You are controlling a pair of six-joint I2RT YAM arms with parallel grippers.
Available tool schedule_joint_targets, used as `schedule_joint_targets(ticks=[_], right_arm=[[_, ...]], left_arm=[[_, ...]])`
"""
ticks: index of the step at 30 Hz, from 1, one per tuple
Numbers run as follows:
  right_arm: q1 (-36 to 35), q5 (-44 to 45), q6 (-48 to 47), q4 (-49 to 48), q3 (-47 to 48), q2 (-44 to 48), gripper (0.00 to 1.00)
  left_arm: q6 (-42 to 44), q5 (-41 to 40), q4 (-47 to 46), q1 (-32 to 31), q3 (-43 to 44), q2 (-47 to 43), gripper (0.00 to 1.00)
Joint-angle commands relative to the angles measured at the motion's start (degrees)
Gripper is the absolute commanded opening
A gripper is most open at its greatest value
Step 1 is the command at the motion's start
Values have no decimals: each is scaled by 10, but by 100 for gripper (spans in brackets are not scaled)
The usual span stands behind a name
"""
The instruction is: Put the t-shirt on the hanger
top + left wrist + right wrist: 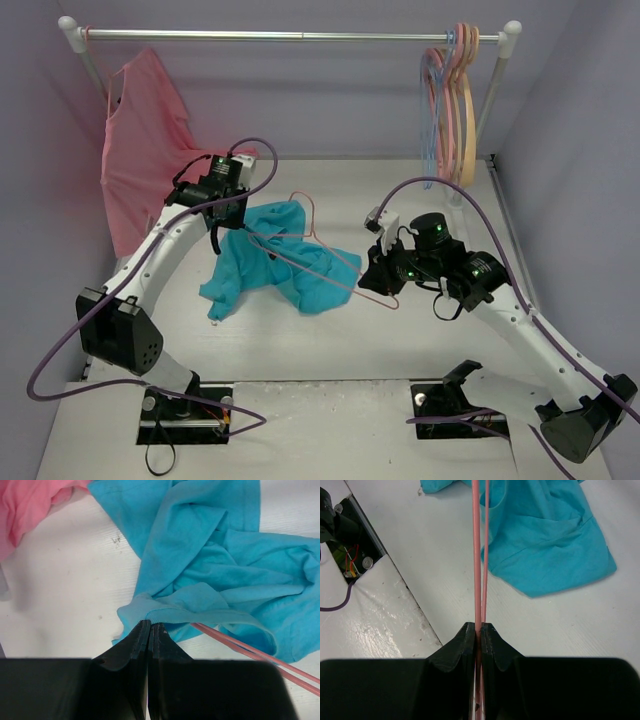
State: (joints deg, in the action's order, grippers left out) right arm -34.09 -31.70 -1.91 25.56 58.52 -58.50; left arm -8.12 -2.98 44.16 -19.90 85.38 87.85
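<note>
1. my left gripper [149, 626] is closed, pinching a hemmed edge of the shirt [210, 555].
2. my right gripper [479, 628] is closed on the hanger [477, 555] wire at one corner.
3. shirt lies crumpled mid table [450, 200], between my arms, partly lifted at my left pinch.
4. hanger runs into the cloth; can't tell if it's inside the neck or just under.
5. judgement: both grasps done, threading barely begun. left: spread the shirt over both hanger shoulders.

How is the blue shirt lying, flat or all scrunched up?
Scrunched up. The t-shirt lies bunched in wrinkly folds, not spread flat; the left gripper pinches one edge, and the hanger pokes out from under it.
</note>
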Motion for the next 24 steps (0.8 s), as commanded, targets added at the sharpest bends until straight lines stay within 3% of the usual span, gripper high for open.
schedule_joint_targets(ticks=[1,24], right_arm=[[-7,2,0,-25,27,8,0],[-12,12,-1,-39,40,7,0]], left_arm=[[4,-50,-18,0,12,-5,0],[-19,-62,-42,-27,1,23,0]])
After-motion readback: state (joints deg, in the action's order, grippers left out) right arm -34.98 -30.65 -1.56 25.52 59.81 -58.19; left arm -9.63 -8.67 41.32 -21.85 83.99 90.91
